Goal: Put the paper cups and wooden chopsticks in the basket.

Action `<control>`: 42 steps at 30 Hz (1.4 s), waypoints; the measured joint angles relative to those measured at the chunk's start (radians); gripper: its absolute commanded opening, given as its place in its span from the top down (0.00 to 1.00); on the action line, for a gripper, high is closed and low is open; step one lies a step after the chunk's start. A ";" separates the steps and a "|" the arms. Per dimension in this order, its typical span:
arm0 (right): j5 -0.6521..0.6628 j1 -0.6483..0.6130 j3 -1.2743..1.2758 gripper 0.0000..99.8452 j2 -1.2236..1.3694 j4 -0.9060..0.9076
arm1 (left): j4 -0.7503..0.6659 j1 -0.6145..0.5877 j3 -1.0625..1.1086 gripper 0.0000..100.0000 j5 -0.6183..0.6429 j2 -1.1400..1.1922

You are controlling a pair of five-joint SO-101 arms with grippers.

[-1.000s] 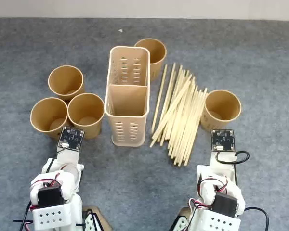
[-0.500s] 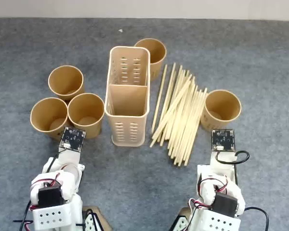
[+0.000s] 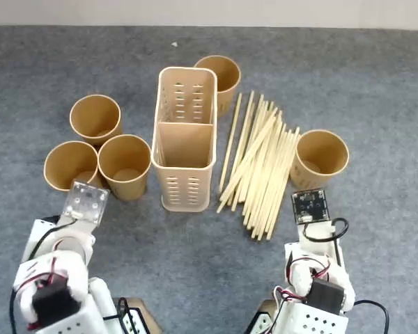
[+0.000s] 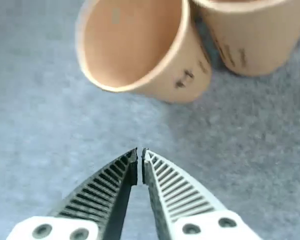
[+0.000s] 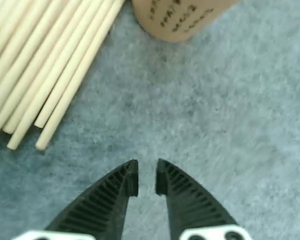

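Observation:
A tall beige slotted basket [image 3: 186, 136] lies on the grey carpet with its open top facing up. Three paper cups [image 3: 95, 117] [image 3: 71, 165] [image 3: 125, 165] stand to its left, one cup [image 3: 219, 75] behind it and one [image 3: 322, 157] at the right. Wooden chopsticks [image 3: 261, 165] lie in a loose pile between the basket and the right cup. My left gripper [image 4: 140, 159] is shut and empty, raised over the carpet a short way from the nearest cup [image 4: 135, 45]. My right gripper [image 5: 146, 179] is a narrow gap open, empty, near the chopstick ends [image 5: 50, 65] and the right cup [image 5: 180, 17].
Both arm bases sit at the near edge, the left arm [image 3: 56, 278] and the right arm [image 3: 313, 285]. A second cup [image 4: 252, 30] stands close beside the nearest one. Bare carpet spreads in front of the basket and along the far side.
The left arm's wrist has swung left and up, and its base has turned. The right wrist has shifted slightly left toward the chopsticks.

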 measured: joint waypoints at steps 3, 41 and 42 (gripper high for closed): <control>0.092 0.009 -0.029 0.90 0.000 0.011 | 0.048 0.000 -0.132 0.95 -0.002 0.014; -0.203 -0.008 -1.677 0.89 1.752 0.215 | 0.328 -0.095 -1.620 0.77 0.195 1.599; -0.203 -0.006 -1.689 0.89 1.763 0.215 | 0.328 -0.095 -1.620 0.77 0.195 1.614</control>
